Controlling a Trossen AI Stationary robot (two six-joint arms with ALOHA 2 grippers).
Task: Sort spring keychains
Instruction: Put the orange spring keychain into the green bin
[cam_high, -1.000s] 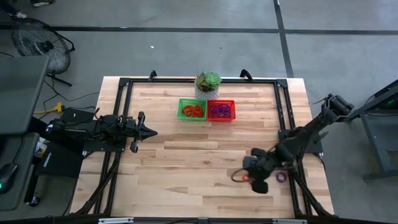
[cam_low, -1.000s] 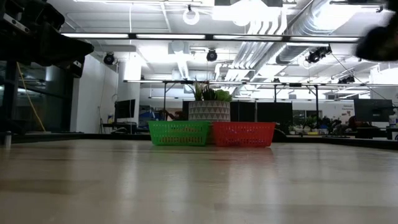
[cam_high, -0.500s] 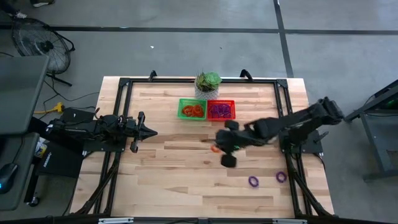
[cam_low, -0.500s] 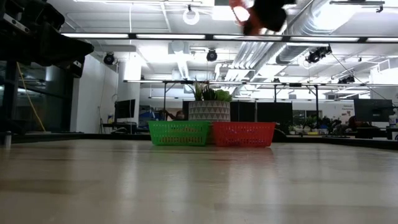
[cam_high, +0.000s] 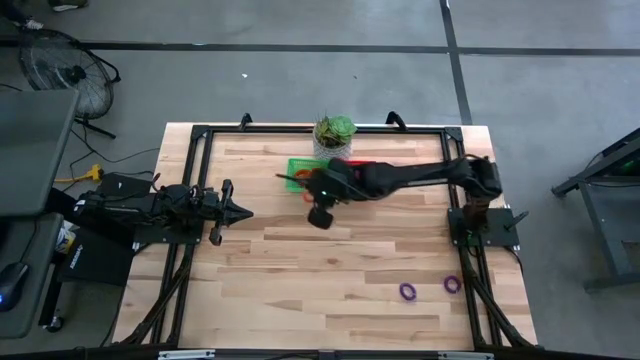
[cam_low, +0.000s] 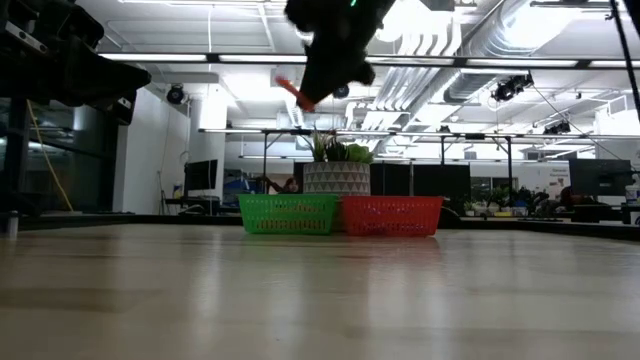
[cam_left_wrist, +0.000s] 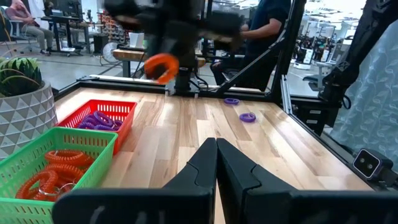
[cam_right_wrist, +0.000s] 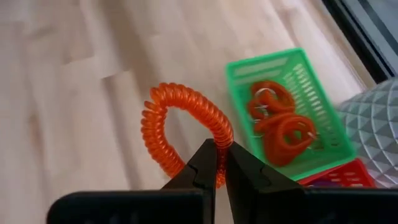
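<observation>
My right gripper (cam_high: 316, 203) hovers high over the table just in front of the green mesh basket (cam_high: 297, 172), shut on one orange spring keychain (cam_right_wrist: 177, 121), which also shows in the low view (cam_low: 291, 92) and the left wrist view (cam_left_wrist: 160, 66). The green basket (cam_left_wrist: 56, 155) holds several orange coils, and the red basket (cam_left_wrist: 99, 115) beside it holds purple ones. Two purple keychains (cam_high: 407, 291) (cam_high: 452, 284) lie flat on the table's near right part. My left gripper (cam_high: 243, 211) waits shut at the table's left side. My right gripper pinches the orange keychain's coil at one spot on the loop (cam_right_wrist: 221, 133) between its two fingertips. The rest of the loop stands out beyond the fingers. The keychain is lifted clear, high above the table.
A potted plant in a patterned grey pot (cam_high: 334, 133) stands just behind the two baskets at the far edge. A black frame (cam_high: 452, 180) runs around the tabletop. Bare wood lies across the table's middle and near side (cam_high: 300, 290).
My right gripper has risen from above the table's near right part with the orange keychain and swept toward the far edge and the left, ending over the front of the green basket. The keychain went from already clear of the table to higher in the air. The two purple keychains stayed put.
</observation>
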